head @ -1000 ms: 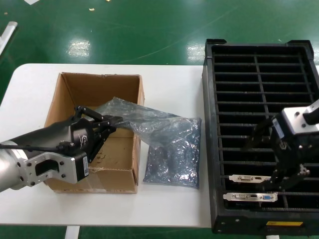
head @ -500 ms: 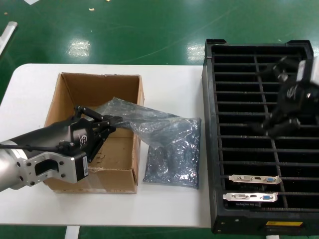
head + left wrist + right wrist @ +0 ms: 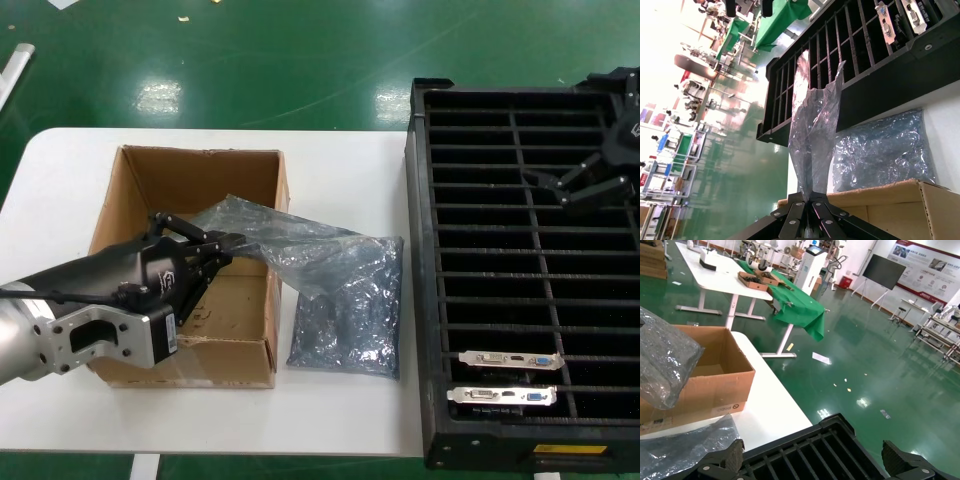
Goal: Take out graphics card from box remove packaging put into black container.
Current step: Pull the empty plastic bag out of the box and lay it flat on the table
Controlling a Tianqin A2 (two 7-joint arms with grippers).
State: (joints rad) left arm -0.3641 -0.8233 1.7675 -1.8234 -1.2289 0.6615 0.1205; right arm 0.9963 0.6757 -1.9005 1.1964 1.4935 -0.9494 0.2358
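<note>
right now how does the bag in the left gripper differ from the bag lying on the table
The bag in the left gripper is pinched at one end by the left gripper and held up over the box; the bag lying on the table rests flat beside the box, untouched. The held one looks paler and see-through, the lying one darker. Both are crinkly shiny plastic.

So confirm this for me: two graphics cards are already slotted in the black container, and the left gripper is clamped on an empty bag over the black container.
One detail is wrong. The left gripper is shut on the empty bag over the box, not over the black container, as the head view shows. Two graphics cards do stand in the container's front slots.
</note>
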